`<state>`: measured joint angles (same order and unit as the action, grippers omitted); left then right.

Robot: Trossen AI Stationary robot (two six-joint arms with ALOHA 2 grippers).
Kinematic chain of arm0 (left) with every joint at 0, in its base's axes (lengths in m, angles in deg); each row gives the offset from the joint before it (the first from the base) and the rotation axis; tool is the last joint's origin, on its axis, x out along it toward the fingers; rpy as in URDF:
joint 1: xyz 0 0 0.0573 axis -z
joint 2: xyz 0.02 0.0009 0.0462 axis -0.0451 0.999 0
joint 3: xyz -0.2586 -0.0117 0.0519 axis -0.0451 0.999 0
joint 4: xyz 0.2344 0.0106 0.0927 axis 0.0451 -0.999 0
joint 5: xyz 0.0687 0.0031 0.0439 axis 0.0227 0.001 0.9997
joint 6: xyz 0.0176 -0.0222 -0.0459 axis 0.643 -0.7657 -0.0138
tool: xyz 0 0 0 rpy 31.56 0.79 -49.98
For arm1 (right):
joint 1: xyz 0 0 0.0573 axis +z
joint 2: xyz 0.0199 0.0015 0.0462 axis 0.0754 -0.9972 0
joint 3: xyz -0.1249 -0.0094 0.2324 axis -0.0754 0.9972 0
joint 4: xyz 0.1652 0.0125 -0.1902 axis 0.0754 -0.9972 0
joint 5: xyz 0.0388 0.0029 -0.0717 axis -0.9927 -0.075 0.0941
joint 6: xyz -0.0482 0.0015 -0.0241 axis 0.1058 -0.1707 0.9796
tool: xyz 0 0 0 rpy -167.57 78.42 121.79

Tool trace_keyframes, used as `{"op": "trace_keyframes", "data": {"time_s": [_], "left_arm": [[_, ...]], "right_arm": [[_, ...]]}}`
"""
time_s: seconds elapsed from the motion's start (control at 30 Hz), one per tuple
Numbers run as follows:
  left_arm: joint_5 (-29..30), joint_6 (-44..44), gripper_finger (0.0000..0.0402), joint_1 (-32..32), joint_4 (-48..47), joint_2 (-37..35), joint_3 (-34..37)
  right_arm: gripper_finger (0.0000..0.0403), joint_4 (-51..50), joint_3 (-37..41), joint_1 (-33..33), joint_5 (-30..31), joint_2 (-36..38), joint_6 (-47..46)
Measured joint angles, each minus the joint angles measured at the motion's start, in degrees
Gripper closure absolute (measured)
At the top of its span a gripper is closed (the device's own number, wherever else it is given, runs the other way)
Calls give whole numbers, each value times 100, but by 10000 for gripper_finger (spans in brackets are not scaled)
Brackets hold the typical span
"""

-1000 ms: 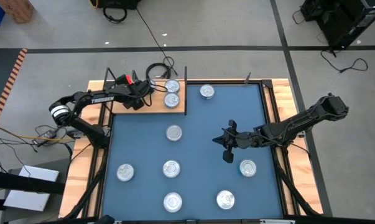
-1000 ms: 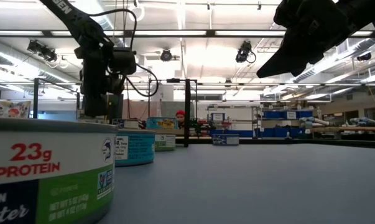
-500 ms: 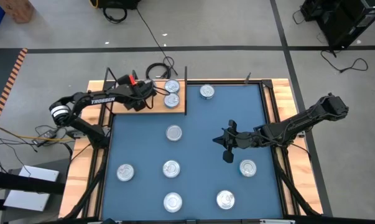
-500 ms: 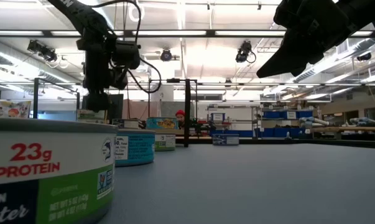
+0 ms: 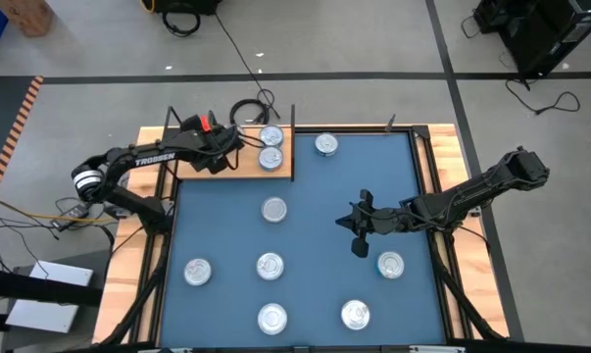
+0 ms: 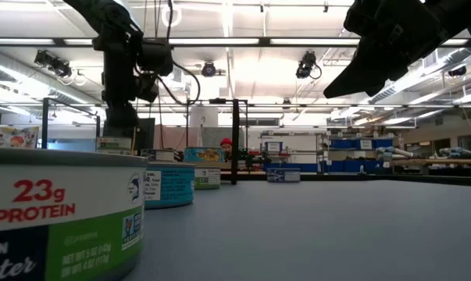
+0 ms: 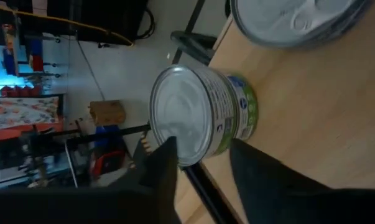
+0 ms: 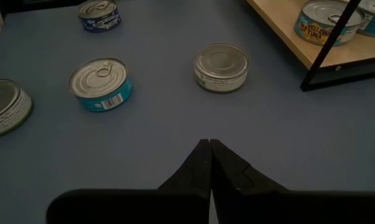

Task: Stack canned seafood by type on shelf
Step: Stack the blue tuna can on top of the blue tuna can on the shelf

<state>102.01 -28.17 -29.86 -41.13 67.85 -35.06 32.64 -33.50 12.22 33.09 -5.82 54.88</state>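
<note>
Canned seafood [image 5: 274,209] lies scattered as low round silver tins across the blue mat [image 5: 315,196] on our tabletop, with two more tins, one touching the other, on the wooden shelf [image 5: 212,162] at the far left corner; one of these [image 7: 203,115] wears a green label and sits just ahead of our left gripper [image 7: 203,163], whose jaws stand part open without holding it. We read "23g PROTEIN" on the nearest tin [image 6: 59,215], "YELLOW... TUNA" on a shelf tin [image 8: 324,22], and "TROSSEN" along the left arm. Our right gripper [image 8: 210,163] hangs above mid-mat, jaws pressed together and empty, while a thin black upright [image 6: 235,140] rises at the shelf's corner.
</note>
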Motion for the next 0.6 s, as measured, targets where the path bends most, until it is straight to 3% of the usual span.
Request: {"op": "trace_keyframes", "data": {"time_s": [0.23, 0.6], "left_arm": [[-1023, -12, 386, 121, 359, -726, 4], [-1539, -16, 398, 1100, 966, -1385, 9]], "right_arm": [[388, -11, 0, 8, -9, 0, -17], [387, 64, 0, 76, -22, -234, 12]]}}
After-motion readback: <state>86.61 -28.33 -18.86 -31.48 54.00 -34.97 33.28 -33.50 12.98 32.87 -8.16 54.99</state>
